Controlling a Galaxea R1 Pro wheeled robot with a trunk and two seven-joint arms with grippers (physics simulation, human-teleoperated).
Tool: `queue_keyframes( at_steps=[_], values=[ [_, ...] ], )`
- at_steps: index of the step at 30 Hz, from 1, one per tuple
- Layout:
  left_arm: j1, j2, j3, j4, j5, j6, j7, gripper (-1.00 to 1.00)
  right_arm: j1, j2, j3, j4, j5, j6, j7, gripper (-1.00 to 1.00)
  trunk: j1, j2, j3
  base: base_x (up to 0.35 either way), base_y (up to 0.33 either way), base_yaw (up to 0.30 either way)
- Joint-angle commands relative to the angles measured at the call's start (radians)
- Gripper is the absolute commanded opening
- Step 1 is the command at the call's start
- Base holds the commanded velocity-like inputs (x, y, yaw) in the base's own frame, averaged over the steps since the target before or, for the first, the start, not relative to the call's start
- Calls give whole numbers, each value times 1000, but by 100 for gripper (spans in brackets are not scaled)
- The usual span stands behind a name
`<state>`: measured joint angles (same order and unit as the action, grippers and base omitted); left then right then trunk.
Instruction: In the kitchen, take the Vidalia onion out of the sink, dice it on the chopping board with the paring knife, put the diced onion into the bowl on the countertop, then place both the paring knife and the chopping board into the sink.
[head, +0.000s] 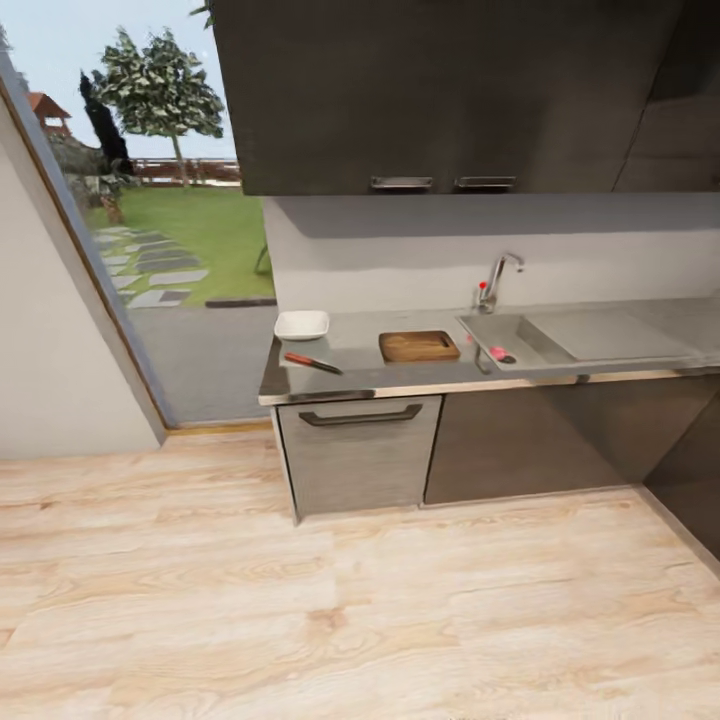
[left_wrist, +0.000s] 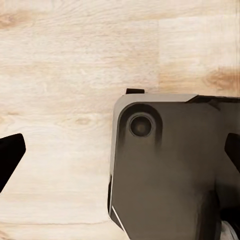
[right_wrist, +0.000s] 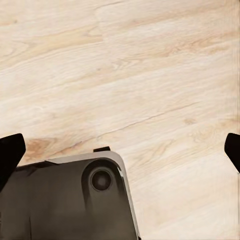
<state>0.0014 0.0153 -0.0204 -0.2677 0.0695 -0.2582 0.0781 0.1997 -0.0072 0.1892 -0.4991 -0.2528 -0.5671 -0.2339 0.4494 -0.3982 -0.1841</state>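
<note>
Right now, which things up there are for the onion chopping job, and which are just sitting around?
For the job:
onion in the sink
board
knife
bowl
countertop

Just there:
faucet
upper cabinets
drawer
wooden floor

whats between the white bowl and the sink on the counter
In the head view, the chopping board lies between the bowl and the sink.
</note>
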Motion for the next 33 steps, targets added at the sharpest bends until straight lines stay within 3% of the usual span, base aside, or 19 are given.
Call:
queue_keyframes(
  at_steps=[1, 10, 33],
  values=[
    [0, 0, -3, -1, 7, -3, 2, 100, 0, -1, 8, -1, -7, -2, -7, 100, 1, -2, -1, 0, -316, -202],
    [0, 0, -3, 0, 7, -3, 2, 100, 0, -1, 9, -1, -7, -2, -7, 100, 1, -2, 3, 0, -319, -134],
    [0, 0, -3, 0, 7, -3, 2, 100, 0, 1, 10, -1, -5, -2, -8, 100, 1, -2, 3, 0, -320, -4]
  ],
)
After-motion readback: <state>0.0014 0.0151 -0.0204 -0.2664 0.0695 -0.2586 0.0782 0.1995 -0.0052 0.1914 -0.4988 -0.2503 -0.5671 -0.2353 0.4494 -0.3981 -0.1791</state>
